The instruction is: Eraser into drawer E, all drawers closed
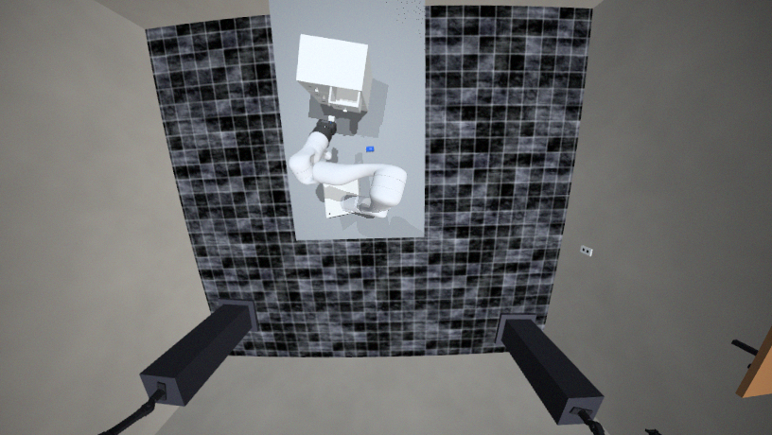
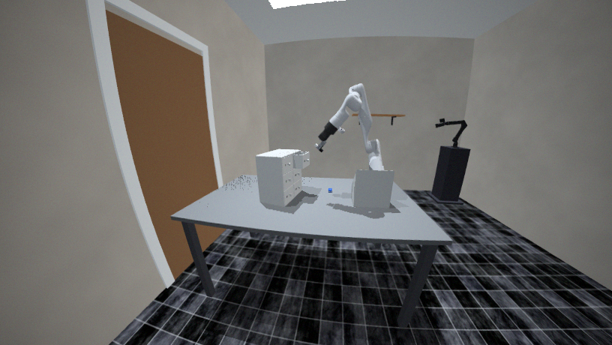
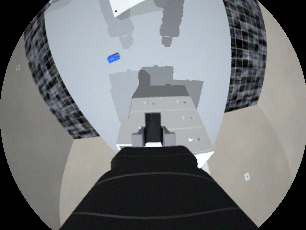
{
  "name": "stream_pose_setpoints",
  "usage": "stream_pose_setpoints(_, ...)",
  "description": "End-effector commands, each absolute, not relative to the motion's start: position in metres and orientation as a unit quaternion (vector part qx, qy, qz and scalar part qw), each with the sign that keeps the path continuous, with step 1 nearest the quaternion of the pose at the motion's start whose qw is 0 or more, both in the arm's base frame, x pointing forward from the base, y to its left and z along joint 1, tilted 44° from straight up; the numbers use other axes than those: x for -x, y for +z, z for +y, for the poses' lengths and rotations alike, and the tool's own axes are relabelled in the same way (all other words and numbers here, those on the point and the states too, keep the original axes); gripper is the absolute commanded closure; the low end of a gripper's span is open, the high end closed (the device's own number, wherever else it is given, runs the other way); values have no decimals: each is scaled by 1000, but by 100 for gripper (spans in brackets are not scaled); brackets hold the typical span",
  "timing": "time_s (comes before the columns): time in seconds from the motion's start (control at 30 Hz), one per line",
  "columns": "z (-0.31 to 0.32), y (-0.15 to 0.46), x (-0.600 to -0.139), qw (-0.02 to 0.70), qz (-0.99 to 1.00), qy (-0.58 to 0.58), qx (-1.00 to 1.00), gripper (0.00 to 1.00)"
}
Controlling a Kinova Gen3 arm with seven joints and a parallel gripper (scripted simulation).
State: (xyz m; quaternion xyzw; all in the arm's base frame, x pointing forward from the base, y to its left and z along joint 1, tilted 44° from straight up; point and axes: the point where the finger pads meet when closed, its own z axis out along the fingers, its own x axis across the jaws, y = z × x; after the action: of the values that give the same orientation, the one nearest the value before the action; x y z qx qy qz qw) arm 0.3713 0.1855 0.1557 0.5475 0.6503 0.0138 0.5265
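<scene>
The white chest (image 1: pixel 332 61) (image 2: pixel 270 180) (image 3: pixel 170 117) stands upright on the table. One top-row drawer (image 1: pixel 348 95) (image 2: pixel 301 160) sticks well out of its front, on the right in the top view. The other drawers look pushed in. Drawer letters are not readable. My gripper (image 1: pixel 331 118) (image 2: pixel 319 147) (image 3: pixel 153 133) is shut on a dark block (image 3: pixel 152 125), seemingly the eraser. It points obliquely down in front of the chest, above drawer height in the exterior view, and hides part of the chest in the wrist view.
A small blue block (image 1: pixel 369 148) (image 2: pixel 330 190) (image 3: pixel 114 58) lies on the table in front of the chest. A white box-shaped stand (image 2: pixel 373 188) is by the arm's base. The arm reaches over the table between stand and chest.
</scene>
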Motion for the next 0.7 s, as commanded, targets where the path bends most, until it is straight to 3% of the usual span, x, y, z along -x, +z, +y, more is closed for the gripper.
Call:
stream_pose_setpoints(0.0,186,153,-365,538,657,23,-528,55)
stream_pose_setpoints(0.67,186,152,-363,599,649,103,-458,55)
